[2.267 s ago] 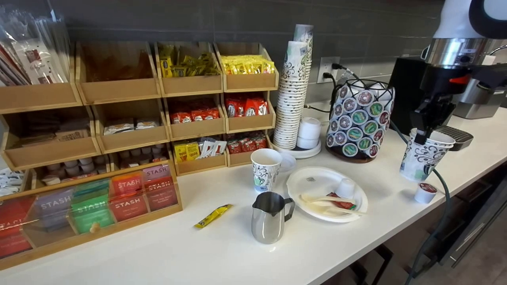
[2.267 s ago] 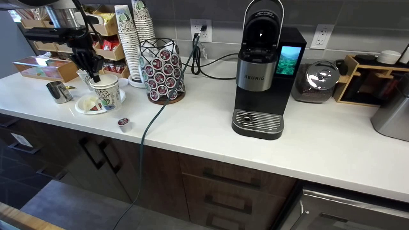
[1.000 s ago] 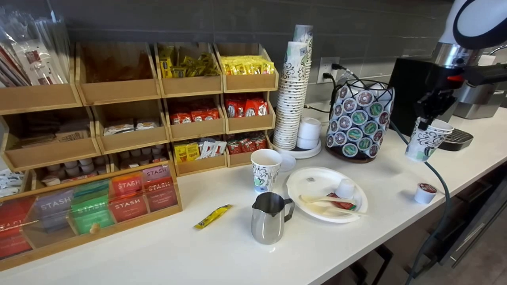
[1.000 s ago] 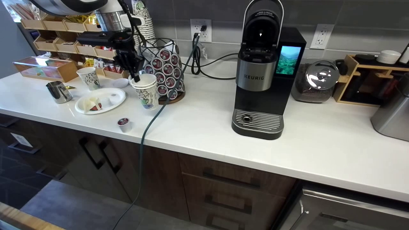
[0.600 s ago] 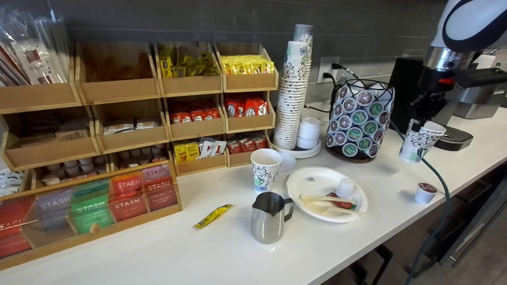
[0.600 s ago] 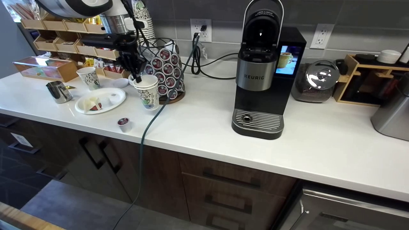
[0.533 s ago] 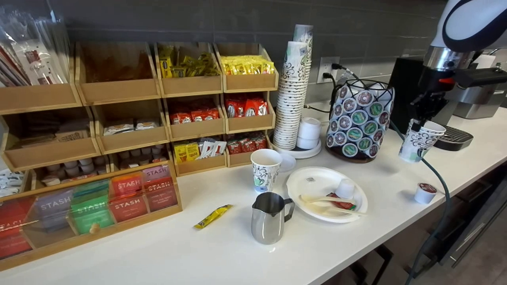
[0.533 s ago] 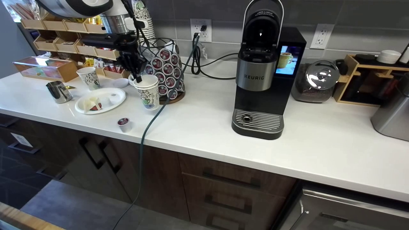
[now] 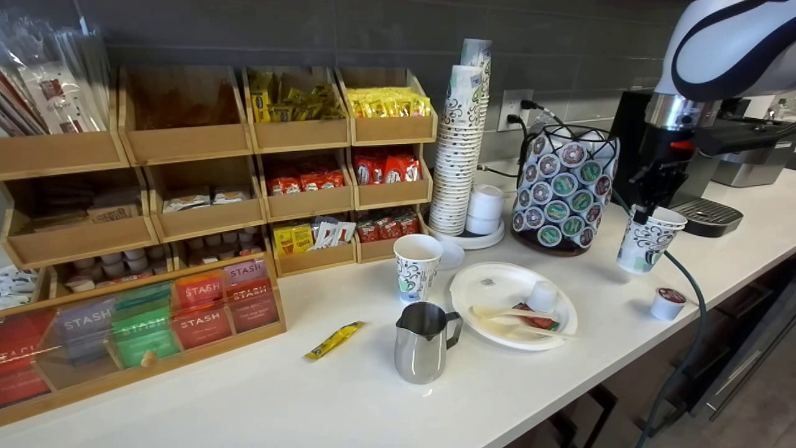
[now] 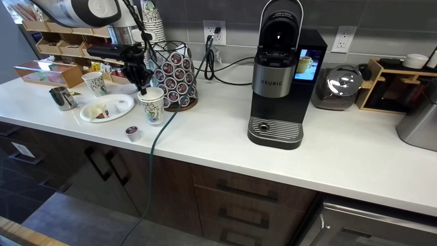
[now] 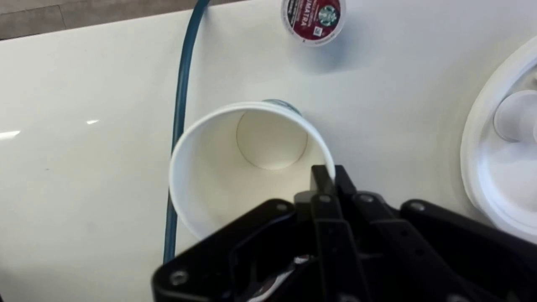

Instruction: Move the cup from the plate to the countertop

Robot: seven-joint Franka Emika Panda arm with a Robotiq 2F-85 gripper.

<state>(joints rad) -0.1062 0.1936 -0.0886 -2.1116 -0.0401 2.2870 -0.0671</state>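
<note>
Setting the cup (image 9: 647, 244) down seems the step: claw (image 11: 332, 178) pinches its rim over the table (image 9: 280, 392), between plate (image 9: 474, 294) and cable (image 11: 183, 75), base contact unclear, so lower straight, seat base flat, then release.

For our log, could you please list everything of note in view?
counter: 1, white, atop drawers
plate: 1, white, on counter
held cup: at least 1, patterned white, over counter
pitcher: 1, silver, by plate
free cup: 1, patterned white, by pitcher
loose pod: 1, white and maroon, near plate
tea box: 1, tan, before bins
bins: many, tan, behind tea box
cup stacks: 2, white, by bins
rack: 1, black, by cup stacks
coffee maker: 1, mostly black, on counter
cord: 1, teal, across counter
drawers: several, brown, under counter
arm: 1, mostly white, over counter
jaws: 1 pair, black, shut on held cup
</note>
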